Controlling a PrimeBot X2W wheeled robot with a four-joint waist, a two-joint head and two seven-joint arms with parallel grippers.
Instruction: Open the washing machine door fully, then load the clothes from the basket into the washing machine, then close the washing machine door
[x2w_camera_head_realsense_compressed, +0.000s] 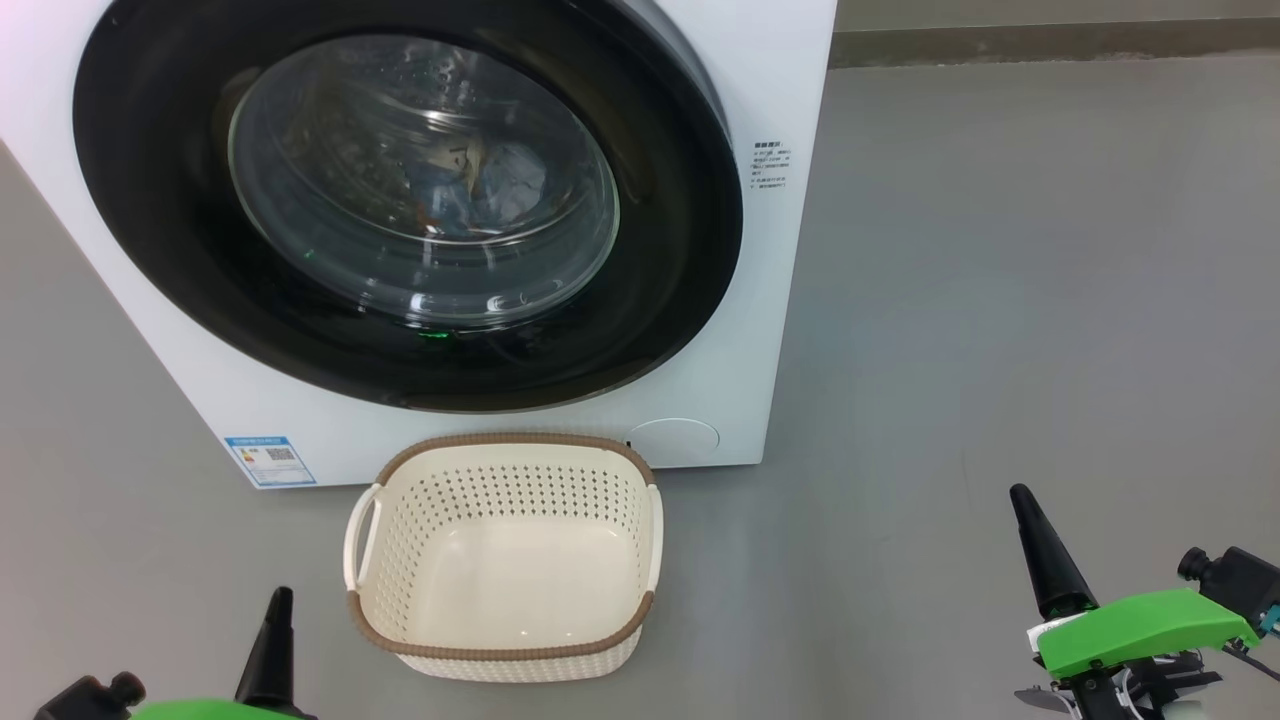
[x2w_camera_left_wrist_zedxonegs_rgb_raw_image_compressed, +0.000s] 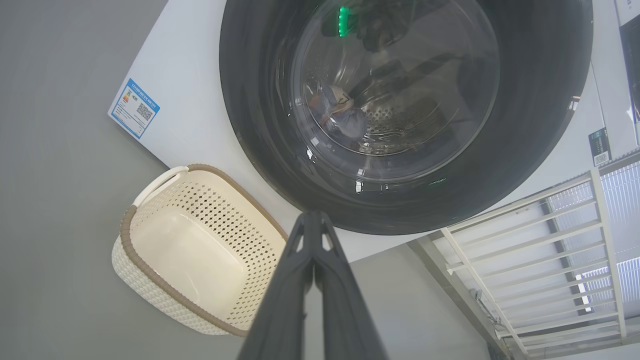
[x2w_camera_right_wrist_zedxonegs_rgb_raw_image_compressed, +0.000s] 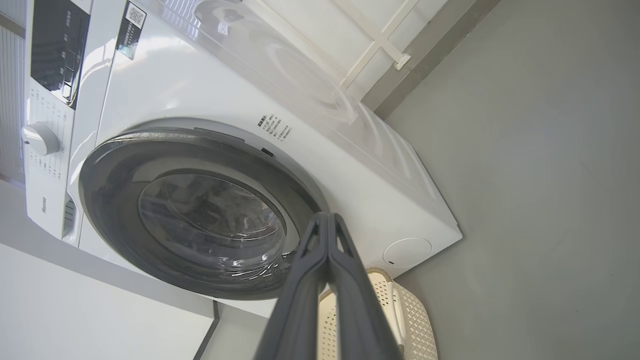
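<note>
The grey floor (x2w_camera_head_realsense_compressed: 1000, 300) bears the washing machine (x2w_camera_head_realsense_compressed: 772, 300), the basket (x2w_camera_head_realsense_compressed: 500, 490) just before it.

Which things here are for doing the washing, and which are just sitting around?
For the job: washing machine; its closed door; clothes inside, behind the glass; empty basket.

Just around: blue label sticker; white railing; grey floor.
</note>
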